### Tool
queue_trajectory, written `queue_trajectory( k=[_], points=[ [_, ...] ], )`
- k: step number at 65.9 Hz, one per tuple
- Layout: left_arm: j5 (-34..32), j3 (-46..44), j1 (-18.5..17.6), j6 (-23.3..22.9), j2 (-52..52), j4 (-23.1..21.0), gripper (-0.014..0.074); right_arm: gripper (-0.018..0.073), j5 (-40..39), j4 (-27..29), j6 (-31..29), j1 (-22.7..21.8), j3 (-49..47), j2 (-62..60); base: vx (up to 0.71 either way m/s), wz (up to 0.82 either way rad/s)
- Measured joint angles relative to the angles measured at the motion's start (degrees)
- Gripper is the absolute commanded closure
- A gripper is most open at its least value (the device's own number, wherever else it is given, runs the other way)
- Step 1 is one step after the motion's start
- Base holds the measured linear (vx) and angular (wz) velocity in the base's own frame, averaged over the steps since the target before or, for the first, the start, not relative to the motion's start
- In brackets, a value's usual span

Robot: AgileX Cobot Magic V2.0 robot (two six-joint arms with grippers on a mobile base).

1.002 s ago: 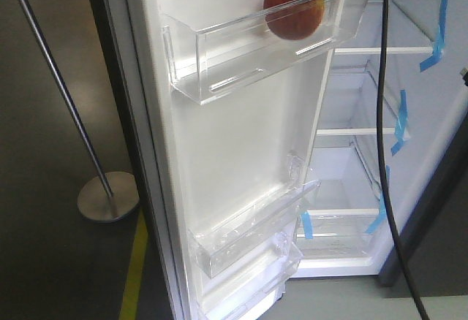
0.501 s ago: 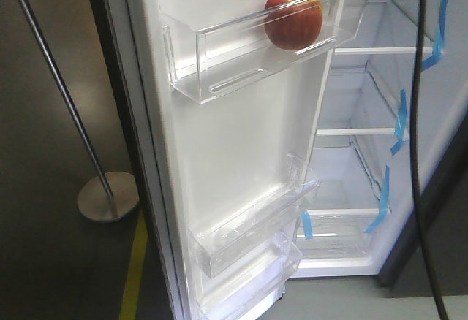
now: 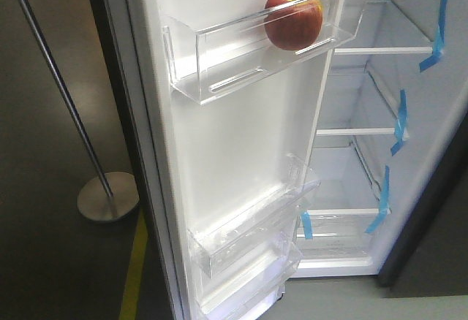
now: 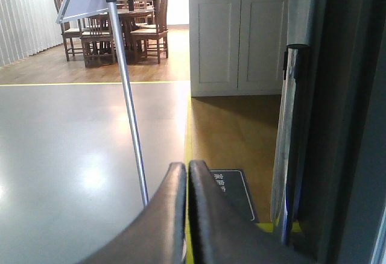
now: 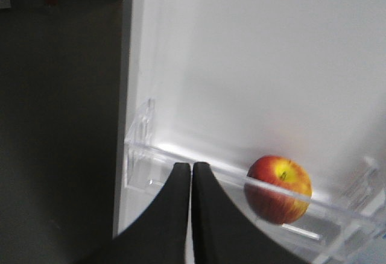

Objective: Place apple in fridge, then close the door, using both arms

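Observation:
The red and yellow apple [image 3: 293, 19] rests in the upper clear bin [image 3: 219, 64] on the inside of the open door [image 3: 234, 152]. Behind it the fridge [image 3: 365, 188] shows white shelves and blue tape strips. In the right wrist view the apple [image 5: 278, 188] lies to the right of my right gripper [image 5: 192, 169], which is shut and holds nothing. My left gripper [image 4: 187, 169] is shut too, outside the door, with the chrome handle [image 4: 292, 137] to its right. Neither gripper shows in the front view.
A metal pole on a round base [image 3: 107, 196] stands on the grey floor left of the door. A yellow floor line [image 3: 134, 269] runs beside it. A lower clear bin [image 3: 248, 232] sits on the door. Far off are chairs and a table [image 4: 114, 26].
The right gripper has let go of the apple and drawn up out of the front view; its black cable has left the view too. The apple stays in the bin.

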Motion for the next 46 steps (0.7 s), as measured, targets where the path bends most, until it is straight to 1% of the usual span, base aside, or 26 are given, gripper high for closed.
queue_trajectory(
  k=[9, 20, 27, 33, 36, 44, 46],
  points=[
    [0.0, 0.0, 0.0, 0.0, 0.0, 0.0, 0.0603, 0.0564, -4.4, -1.6, -0.2, 0.0, 14.1, -9.2, 0.0, 0.0],
    [-0.3, 0.0, 0.0, 0.0, 0.0, 0.0, 0.0603, 0.0564, -9.9, -3.9, 0.0, 0.0, 33.5, -21.2, 0.0, 0.0],
    [-0.4, 0.0, 0.0, -1.3, 0.0, -0.1, 0.0603, 0.0564, -12.7, -4.1, 0.0, 0.0, 45.2, -29.1, 0.0, 0.0],
    [-0.9, 0.0, 0.0, -5.0, 0.0, -0.3, 0.0603, 0.0564, -16.1, -4.4, 0.0, 0.0, 55.2, -35.8, 0.0, 0.0],
    [-1.7, 0.0, 0.0, -7.7, 0.0, -0.7, 0.0603, 0.0564, -17.8, -4.5, 0.0, 0.0, 59.5, -38.5, 0.0, 0.0],
    [-4.7, 0.0, 0.0, -15.4, 0.0, -3.2, 0.0603, 0.0564, -20.3, -4.5, 0.0, 0.0, 66.9, -45.1, 0.0, 0.0],
    [-5.3, 0.0, 0.0, -16.5, 0.0, -3.5, 0.0603, 0.0564, -20.5, -4.5, 0.0, 0.0, 68.4, -46.2, 0.0, 0.0]
  ],
)
